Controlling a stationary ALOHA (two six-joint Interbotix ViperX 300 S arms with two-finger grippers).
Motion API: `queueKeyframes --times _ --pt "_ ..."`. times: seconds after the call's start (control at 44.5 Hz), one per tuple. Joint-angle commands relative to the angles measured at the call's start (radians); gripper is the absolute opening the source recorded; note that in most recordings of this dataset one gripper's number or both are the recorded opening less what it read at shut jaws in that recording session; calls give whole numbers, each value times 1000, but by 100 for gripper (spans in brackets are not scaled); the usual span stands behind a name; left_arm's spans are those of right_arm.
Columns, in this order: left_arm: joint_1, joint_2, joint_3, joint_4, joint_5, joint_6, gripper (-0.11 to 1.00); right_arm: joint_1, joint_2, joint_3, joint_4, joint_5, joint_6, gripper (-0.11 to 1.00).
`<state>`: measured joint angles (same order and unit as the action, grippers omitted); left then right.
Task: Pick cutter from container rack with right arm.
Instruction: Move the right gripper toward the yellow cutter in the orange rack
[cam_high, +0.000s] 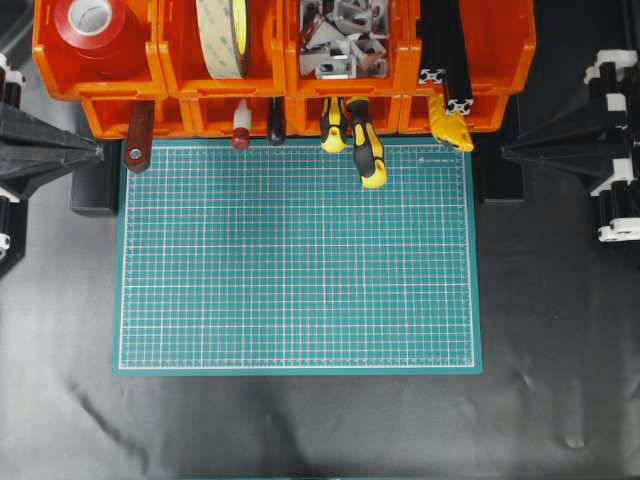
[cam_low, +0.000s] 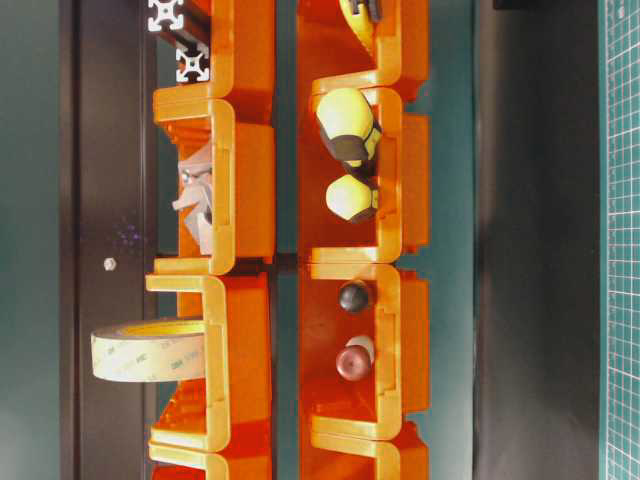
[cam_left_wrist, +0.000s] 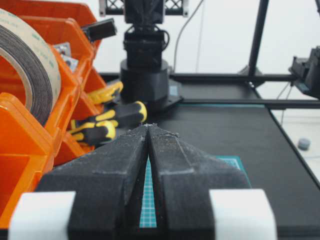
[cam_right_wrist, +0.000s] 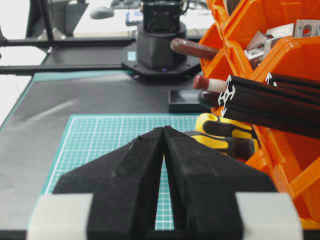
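Tape roll (cam_low: 150, 350) faintly printed "3M", otherwise nothing legible

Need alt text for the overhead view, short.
An orange container rack spans the top edge of a green cutting mat; the yellow cutter pokes out of its lower right bin, left of it two yellow-and-black screwdrivers. Both arms sit parked at the side edges, the right claw shut and off the rack.

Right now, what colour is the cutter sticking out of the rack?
Yellow: the cutter pokes from the rack's lower right bin, clearest in the overhead view.
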<state>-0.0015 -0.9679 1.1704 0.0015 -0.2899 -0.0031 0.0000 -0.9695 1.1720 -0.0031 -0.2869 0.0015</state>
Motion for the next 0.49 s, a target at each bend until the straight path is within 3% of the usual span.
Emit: queueKeyframes --times 0.0,0.067,0.18,0.472 --pt "-5 86 -49 29 8 -29 6 -3 18 -14 8 -9 15 2" --pt "-6 114 -86 31 11 -43 4 -3 28 -34 12 6 23 5" --pt "-20 129 -141 34 35 -40 1 6 32 -77 12 77 63 0" --pt "-46 6 -212 34 324 -43 1 89 43 -210 6 426 72 0"
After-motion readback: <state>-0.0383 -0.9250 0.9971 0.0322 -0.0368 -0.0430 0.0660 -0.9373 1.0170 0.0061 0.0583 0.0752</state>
